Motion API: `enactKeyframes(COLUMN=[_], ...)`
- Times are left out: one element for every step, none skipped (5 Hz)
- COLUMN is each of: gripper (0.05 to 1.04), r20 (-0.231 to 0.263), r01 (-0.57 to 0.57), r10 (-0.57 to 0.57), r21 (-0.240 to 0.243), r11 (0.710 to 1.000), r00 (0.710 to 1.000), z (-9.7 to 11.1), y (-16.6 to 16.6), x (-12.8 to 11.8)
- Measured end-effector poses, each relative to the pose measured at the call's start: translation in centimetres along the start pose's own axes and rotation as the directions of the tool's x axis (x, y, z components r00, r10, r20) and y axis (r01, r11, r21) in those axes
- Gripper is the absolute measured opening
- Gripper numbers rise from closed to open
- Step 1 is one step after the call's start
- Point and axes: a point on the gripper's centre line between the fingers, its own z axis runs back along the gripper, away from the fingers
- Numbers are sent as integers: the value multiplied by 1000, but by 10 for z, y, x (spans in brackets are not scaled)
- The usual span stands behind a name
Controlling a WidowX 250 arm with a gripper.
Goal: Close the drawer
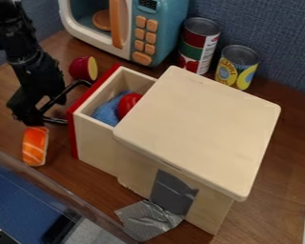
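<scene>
A black gripper (46, 112) points down at a brown wooden table (269, 157), its two fingers spread apart. Just to its right is the drawer (95, 143), pulled partway out of a pale wooden cabinet (203, 128), its red front facing the gripper. The drawer's dark handle (53, 101), a thin loop, runs close by the fingers; whether they touch it, I cannot tell. Inside the drawer, to the right of the gripper, a round red thing (127, 103) lies against something blue (106, 112).

Just below the gripper is an orange piece with pale stripes (35, 146). Above and to the right of it, near the drawer's far corner, sits a toy fruit half (84, 68), red outside and yellow on its cut face. Farther beyond the gripper stands a teal and white toy microwave (156, 12) with orange buttons, and well to the right, two upright cans (199, 45) side by side behind the cabinet. Lower right of the gripper, grey tape (148, 220) runs from the cabinet's side onto the table. Below the gripper, past the orange piece, is a clear-edged bin (59, 182).
</scene>
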Motion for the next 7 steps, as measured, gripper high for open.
enactKeyframes(gripper=[1000,1000,1000,1000,1000,1001,1000], r20=[26,42,57,73,93,96,117], r01=[6,12,15,27,47,63,83], r10=[-6,-12,-16,-28,-48,-66,-84], r21=[-3,10,24,21,12,34,11], r11=[1000,1000,1000,999,999,997,996], r00=[1000,999,998,997,994,993,990], z=[-4,-4,-3,-5,-6,1,-3], y=[-2,-2,0,3,5,8,3], x=[10,13,16,26,38,48,61])
